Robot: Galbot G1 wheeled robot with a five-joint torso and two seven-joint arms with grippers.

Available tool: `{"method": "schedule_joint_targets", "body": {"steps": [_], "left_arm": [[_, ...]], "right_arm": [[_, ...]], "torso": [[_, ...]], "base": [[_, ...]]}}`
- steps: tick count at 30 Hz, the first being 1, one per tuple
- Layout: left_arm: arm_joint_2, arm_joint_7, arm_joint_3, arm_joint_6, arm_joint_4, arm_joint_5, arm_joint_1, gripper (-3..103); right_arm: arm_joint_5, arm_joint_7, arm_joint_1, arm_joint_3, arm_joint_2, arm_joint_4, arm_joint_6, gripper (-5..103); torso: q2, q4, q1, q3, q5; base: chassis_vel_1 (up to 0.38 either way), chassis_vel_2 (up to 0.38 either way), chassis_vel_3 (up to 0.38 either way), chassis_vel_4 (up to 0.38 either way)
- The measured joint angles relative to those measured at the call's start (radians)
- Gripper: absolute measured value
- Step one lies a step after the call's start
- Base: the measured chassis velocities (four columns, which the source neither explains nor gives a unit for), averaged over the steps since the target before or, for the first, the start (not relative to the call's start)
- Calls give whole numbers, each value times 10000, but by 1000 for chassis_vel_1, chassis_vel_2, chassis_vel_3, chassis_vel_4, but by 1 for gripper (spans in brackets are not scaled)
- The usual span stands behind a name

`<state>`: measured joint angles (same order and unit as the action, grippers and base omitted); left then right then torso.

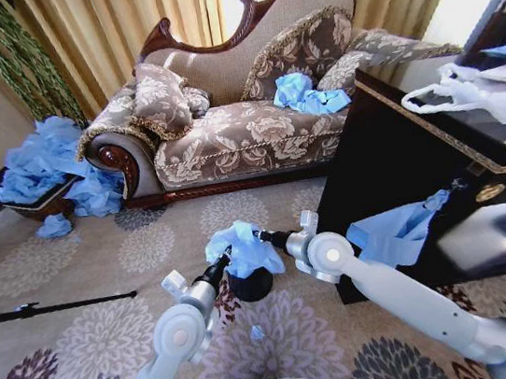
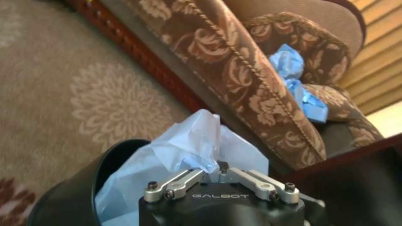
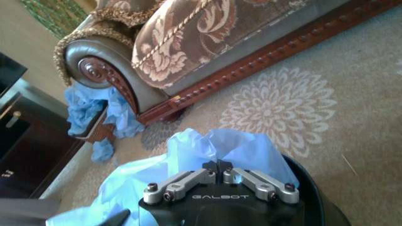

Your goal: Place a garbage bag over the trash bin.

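Trash bin (image 1: 251, 286) upright on the floral carpet (image 1: 85, 336), near the robot, axis vertical, mouth up. Garbage bag (image 1: 242, 247) bunched on top of the rim, crumpled, partly inside. Left gripper (image 1: 222, 266) pinched on the bag's left edge; right gripper (image 1: 265, 238) pinched on its right edge. "GALBOT" printed on both gripper bodies. Sofa (image 1: 254, 133) far behind; black cabinet (image 1: 400, 159) close right with another blue bag (image 1: 393, 231) draped.

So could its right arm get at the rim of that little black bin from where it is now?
Probably yes. The right gripper is already at the trash bin, shut on the garbage bag bunched over its mouth. That bag hides much of the rim, so only the side showing looks free.
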<state>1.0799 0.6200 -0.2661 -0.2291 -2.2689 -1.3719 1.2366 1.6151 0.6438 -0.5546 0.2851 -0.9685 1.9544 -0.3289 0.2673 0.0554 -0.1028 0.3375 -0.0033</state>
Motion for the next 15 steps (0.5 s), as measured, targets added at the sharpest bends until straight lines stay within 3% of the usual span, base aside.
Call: {"method": "schedule_joint_targets", "body": {"steps": [9, 12, 15], "left_arm": [[-412, -190, 52, -177, -26, -4, -317, 0], [-429, -201, 117, -181, 138, -39, -513, 0], [-430, -204, 210, -182, 307, -57, -725, 0]], "right_arm": [[258, -251, -71, -879, 645, 1016, -404, 11], [334, -881, -269, -1293, 1190, 1165, -837, 20], [202, -1923, -824, -1836, 1727, 1217, -1283, 37]], "torso": [[0, -3, 0, -1, -2], [0, -1, 0, -1, -1], [0, 4, 0, -1, -1]], "base": [[0, 0, 0, 0], [0, 0, 0, 0], [0, 0, 0, 0]]}}
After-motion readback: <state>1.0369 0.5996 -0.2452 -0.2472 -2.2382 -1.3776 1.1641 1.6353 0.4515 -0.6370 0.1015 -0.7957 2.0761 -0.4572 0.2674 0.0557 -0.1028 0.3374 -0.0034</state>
